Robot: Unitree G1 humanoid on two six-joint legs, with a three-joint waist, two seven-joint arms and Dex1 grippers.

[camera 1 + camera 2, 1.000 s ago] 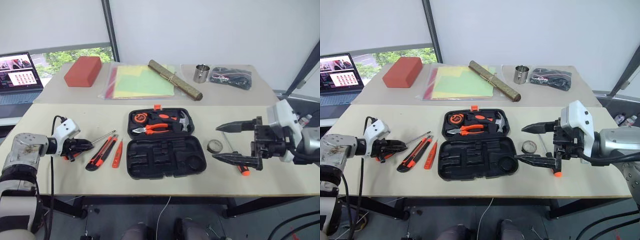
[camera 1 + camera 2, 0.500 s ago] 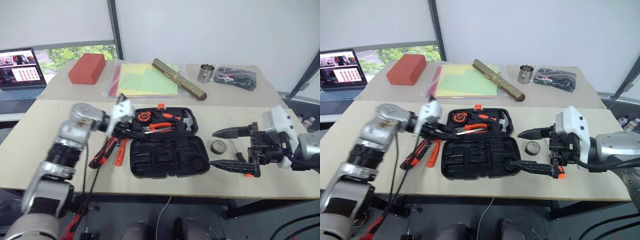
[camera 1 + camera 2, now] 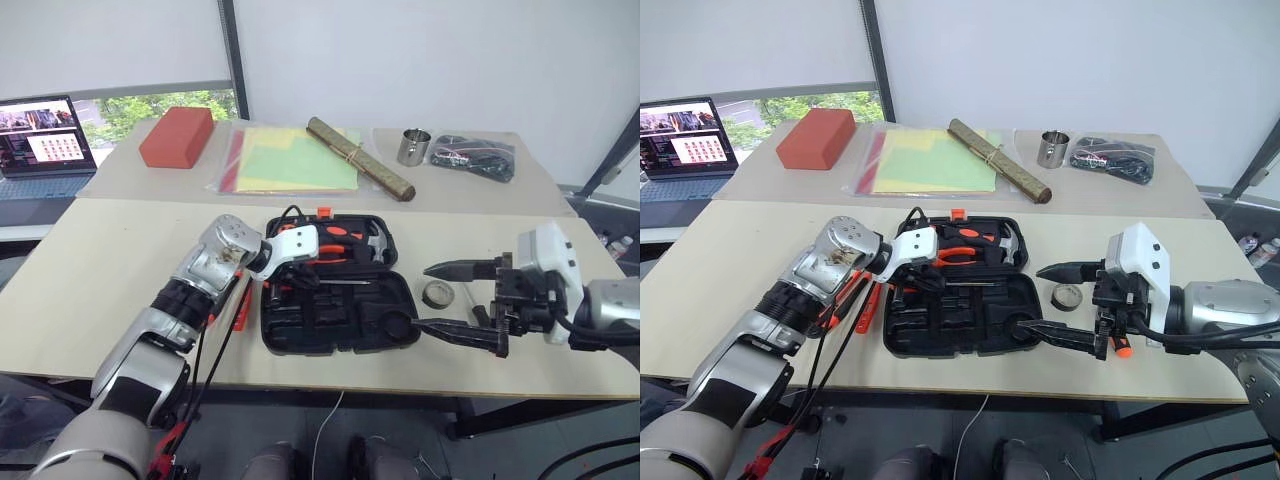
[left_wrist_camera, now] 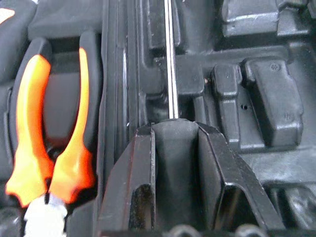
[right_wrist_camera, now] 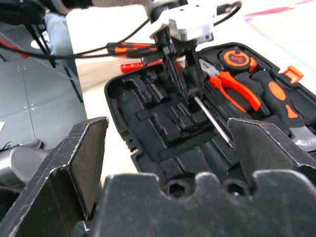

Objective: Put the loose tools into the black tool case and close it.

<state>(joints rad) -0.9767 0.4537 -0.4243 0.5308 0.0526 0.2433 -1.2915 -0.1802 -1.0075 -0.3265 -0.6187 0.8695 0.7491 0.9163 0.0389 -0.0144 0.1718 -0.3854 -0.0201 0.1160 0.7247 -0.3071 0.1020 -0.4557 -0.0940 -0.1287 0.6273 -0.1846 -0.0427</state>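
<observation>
The left gripper clamps a long screwdriver by its handle, shaft lying along the open black tool case near the hinge — apparently lining it up with a recess. The right gripper hangs spread wide and empty beside the grey tape roll. The handle is hidden between the fingers.

Case sits mid-table – tape roll at its 3 o'clock, knife at 9, cup way off at 1.
</observation>
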